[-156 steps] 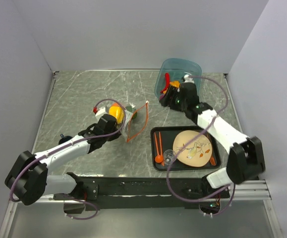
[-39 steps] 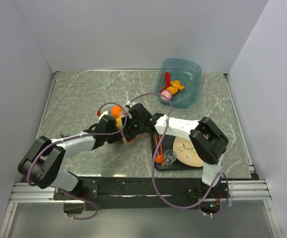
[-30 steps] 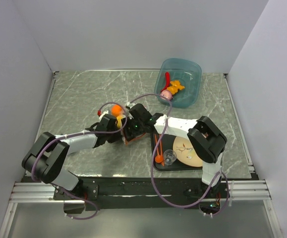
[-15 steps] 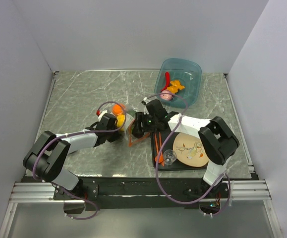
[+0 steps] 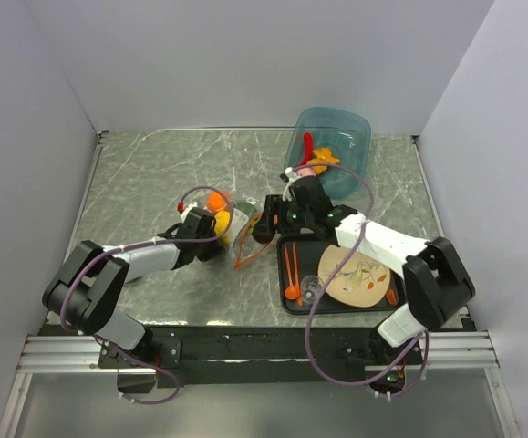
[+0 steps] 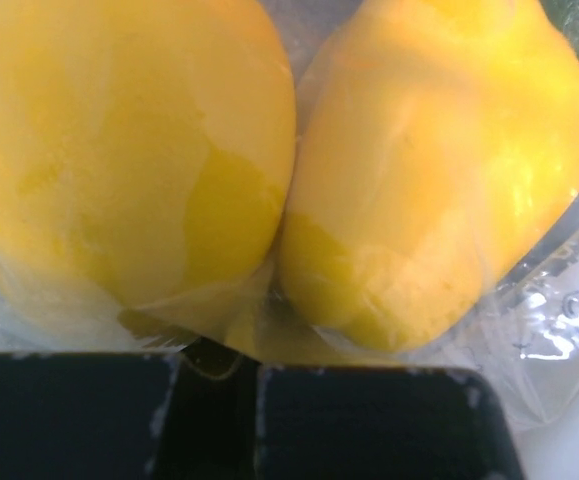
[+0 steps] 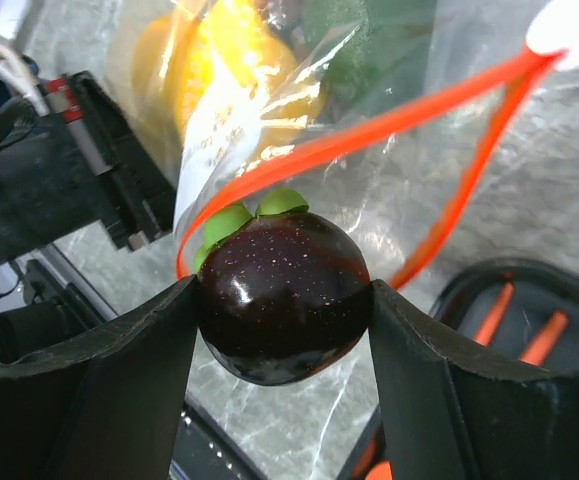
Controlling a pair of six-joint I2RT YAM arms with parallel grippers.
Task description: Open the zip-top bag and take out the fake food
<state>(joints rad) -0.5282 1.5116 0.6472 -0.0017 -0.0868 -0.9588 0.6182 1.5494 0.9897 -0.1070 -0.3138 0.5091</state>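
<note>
Right arm lay stretched low toward the left arm. Its right gripper was clamped on a glossy dark-purple round plastic fruit with a green leaf cap, one black finger on each side. Just beyond the fingers sat the clear floppy zip-top bag, its orange-red zip strip parted into a loop. The left gripper, fingers nearly together, pinched the bag's film, with smooth yellow plastic pieces bulging inside just ahead

The left arm and right arm have white tubular links between chunky black joints, and thin purple cables loop alongside. The right end effector has broad, smooth dark-grey fingers. The left end effector has flat black pads with scuffed whitish edges.
</note>
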